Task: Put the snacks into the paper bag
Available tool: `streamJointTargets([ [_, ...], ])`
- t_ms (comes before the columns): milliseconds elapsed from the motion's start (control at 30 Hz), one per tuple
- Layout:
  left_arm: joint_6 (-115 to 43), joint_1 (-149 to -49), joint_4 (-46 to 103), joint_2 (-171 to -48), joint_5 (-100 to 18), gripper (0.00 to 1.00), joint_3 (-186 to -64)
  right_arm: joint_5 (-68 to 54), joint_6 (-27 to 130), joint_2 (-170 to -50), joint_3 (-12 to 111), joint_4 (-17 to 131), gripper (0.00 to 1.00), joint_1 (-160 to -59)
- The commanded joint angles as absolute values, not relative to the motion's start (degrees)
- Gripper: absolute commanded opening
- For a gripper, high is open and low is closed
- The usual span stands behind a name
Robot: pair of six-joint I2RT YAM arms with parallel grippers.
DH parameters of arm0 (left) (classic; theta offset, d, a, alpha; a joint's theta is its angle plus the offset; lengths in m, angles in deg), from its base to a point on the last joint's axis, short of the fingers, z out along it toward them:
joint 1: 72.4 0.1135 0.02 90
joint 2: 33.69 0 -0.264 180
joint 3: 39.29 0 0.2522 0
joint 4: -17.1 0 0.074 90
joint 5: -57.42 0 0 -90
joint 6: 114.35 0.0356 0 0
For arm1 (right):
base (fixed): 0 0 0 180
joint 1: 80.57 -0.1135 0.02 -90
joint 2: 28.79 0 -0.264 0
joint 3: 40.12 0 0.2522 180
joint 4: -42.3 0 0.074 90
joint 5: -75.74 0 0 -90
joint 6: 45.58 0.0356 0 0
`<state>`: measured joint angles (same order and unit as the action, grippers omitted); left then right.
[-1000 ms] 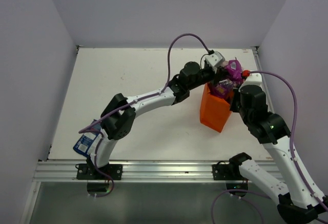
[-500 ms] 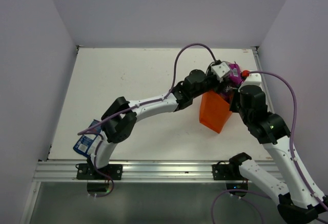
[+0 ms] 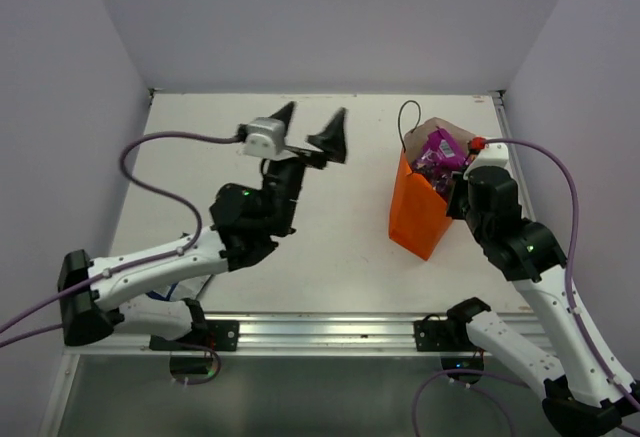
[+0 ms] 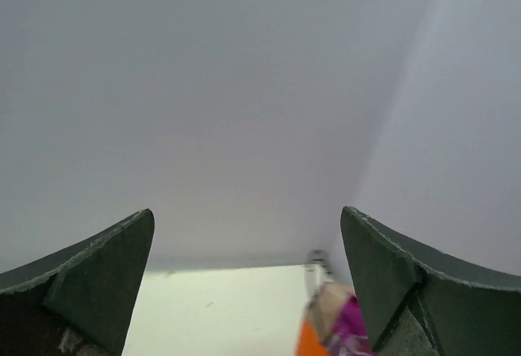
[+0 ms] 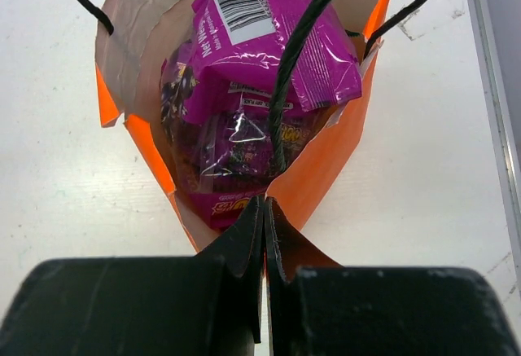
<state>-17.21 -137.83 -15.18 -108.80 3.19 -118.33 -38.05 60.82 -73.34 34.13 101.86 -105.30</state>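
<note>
Well, my left arm has pulled away from the paper bag (image 3: 413, 215) since half a second ago: it was stretched over the bag's mouth then, and now the left gripper (image 3: 316, 107) is raised over the middle of the table (image 3: 200, 157), well apart from the bag, jaws spread wide with nothing between them. The bag has not moved. It stands upright near the table's right edge, mouth open, and a dark cord handle (image 5: 295, 50) loops across the opening. Inside, a magenta packet (image 5: 269, 22) lies on top, barcode up, leaning against the far wall. Under it sits a purple packet (image 5: 234, 140) with a glossy face, and lower down I see a strip of reddish lettering I can't read. My right gripper (image 5: 264, 209) is clenched on the bag's near rim, fingertips pressed together.
</note>
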Motion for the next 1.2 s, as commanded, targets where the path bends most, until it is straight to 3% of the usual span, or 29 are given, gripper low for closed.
streamJointTargets([
  [0, -15.8, -136.6, -20.7, -106.6, 49.8, 1.0, -106.3, -36.9, 60.1, -72.7, 34.4, 100.6, 0.0, -105.5],
  [67, -30.2, -135.7, -7.6, -106.6, 60.6, 1.0, -101.9, -36.5, 60.1, -72.7, 34.5, 100.6, 0.0, -105.4],
  [100, -39.1, -135.9, 11.3, -106.6, 64.2, 1.0, -101.5, -36.3, 60.0, -72.6, 34.4, 100.6, 0.0, -105.5],
  [133, -44.9, -136.6, 12.8, -106.8, 64.3, 1.0, -98.4, -36.1, 60.0, -72.6, 34.4, 100.5, 0.0, -105.5],
  [167, -39.4, -137.1, 7.5, -107.4, 64.4, 1.0, -96.0, -36.0, 60.0, -72.6, 34.4, 100.5, 0.0, -105.5],
  [200, -31.3, -137.1, -13.3, -107.9, 64.4, 1.0, -93.1, -35.8, 60.0, -72.6, 34.4, 100.5, 0.0, -105.4],
  [233, -14.6, -137.2, -25.2, -108.2, 64.4, 1.0, -90.1, -35.8, 60.0, -72.3, 34.3, 100.5, 0.0, -105.6],
  [300, -0.6, -136.4, -50.8, -109.2, 64.5, 1.0, -82.4, -35.9, 60.0, -72.0, 34.3, 100.5, 0.0, -105.7],
  [400, 4.7, -133.8, -60.4, -109.1, 64.5, 1.0, -76.8, -35.9, 60.0, -71.3, 34.1, 100.6, 0.0, -106.0],
  [533, 3.7, -129.7, -60.7, -105.6, 63.8, 1.0, -69.0, -35.7, 60.1, -71.1, 34.1, 100.4, 0.0, -106.5],
  [600, 5.2, -126.5, -62.1, -100.2, 55.3, 1.0, -65.8, -35.7, 60.0, -70.9, 34.1, 100.4, 0.0, -106.8],
  [667, -2.7, -125.1, -47.6, -89.7, 45.9, 1.0, -66.6, -35.8, 60.0, -70.8, 34.1, 100.5, 0.0, -107.2],
  [700, -22.0, -124.2, -12.5, -85.8, 30.6, 1.0, -70.2, -36.0, 60.0, -70.9, 34.1, 100.5, 0.0, -107.5],
  [800, -26.2, -107.5, -2.8, -81.1, 9.7, 1.0, -77.1, -36.2, 60.1, -71.2, 34.1, 100.6, 0.0, -107.7],
  [967, -32.2, -91.4, 15.3, -92.0, 5.9, 1.0, -94.7, -37.0, 60.1, -71.4, 34.0, 100.8, 0.0, -107.8],
  [1033, -42.9, -82.7, 34.6, -101.7, 2.7, 1.0, -102.1, -37.6, 60.1, -71.9, 34.3, 101.0, 0.0, -107.7],
  [1067, -45.8, -79.6, 43.8, -104.2, 0.3, 1.0, -103.3, -37.7, 60.1, -72.1, 34.3, 101.0, 0.0, -107.7],
  [1167, -54.7, -75.3, 46.3, -104.6, 2.5, 1.0, -97.7, -37.6, 60.2, -72.1, 34.3, 100.8, 0.0, -107.7],
])
